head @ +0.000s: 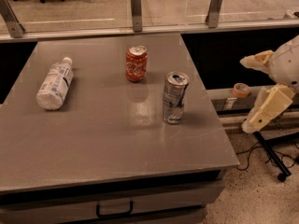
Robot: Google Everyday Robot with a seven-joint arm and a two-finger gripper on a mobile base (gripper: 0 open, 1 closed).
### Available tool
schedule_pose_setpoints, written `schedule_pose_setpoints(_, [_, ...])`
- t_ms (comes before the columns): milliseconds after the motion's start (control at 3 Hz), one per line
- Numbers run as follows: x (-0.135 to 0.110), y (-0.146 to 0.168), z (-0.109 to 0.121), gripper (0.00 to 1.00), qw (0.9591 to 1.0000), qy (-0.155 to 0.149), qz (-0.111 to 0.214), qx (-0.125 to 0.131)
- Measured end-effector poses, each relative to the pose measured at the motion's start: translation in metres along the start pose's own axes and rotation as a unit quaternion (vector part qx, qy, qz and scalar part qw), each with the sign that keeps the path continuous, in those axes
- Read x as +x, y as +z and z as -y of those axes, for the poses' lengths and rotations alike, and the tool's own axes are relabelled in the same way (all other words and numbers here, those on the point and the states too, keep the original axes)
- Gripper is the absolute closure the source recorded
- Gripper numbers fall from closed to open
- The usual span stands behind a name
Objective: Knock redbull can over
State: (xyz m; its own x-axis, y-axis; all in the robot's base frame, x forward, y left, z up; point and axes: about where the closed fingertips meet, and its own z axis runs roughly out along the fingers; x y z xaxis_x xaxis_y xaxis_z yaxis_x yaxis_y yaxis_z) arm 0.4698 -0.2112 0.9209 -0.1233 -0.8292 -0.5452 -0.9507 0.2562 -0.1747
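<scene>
The redbull can (174, 97), slim, silver and blue with dented sides, stands upright on the grey table (107, 143), right of centre and near the right edge. My gripper (250, 93) is off the table to the right, about level with the can and well apart from it. Its two cream fingers (268, 107) are spread open and hold nothing.
A shorter red soda can (136, 63) stands upright behind and to the left of the redbull can. A clear plastic bottle (54, 82) lies on its side at the table's left. A glass railing (135, 8) runs along the far edge. Tape roll (241, 89) sits on a grey beam and cables lie on the floor at right.
</scene>
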Motion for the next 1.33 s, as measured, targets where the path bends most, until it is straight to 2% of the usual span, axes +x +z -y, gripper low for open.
schedule_pose_setpoints(333, [-0.017, 0.032, -0.003, 0.00, 0.9911, 0.002, 0.130, -0.026])
schedule_pose_setpoints(667, [-0.051, 0.047, -0.014, 0.00, 0.9679, 0.018, 0.244, -0.057])
schedule_pose_setpoints(1000, [-0.076, 0.055, -0.023, 0.00, 0.9470, 0.030, 0.310, -0.077])
schedule_pose_setpoints(1333, [-0.098, 0.066, -0.025, 0.00, 0.9317, 0.023, 0.353, -0.081])
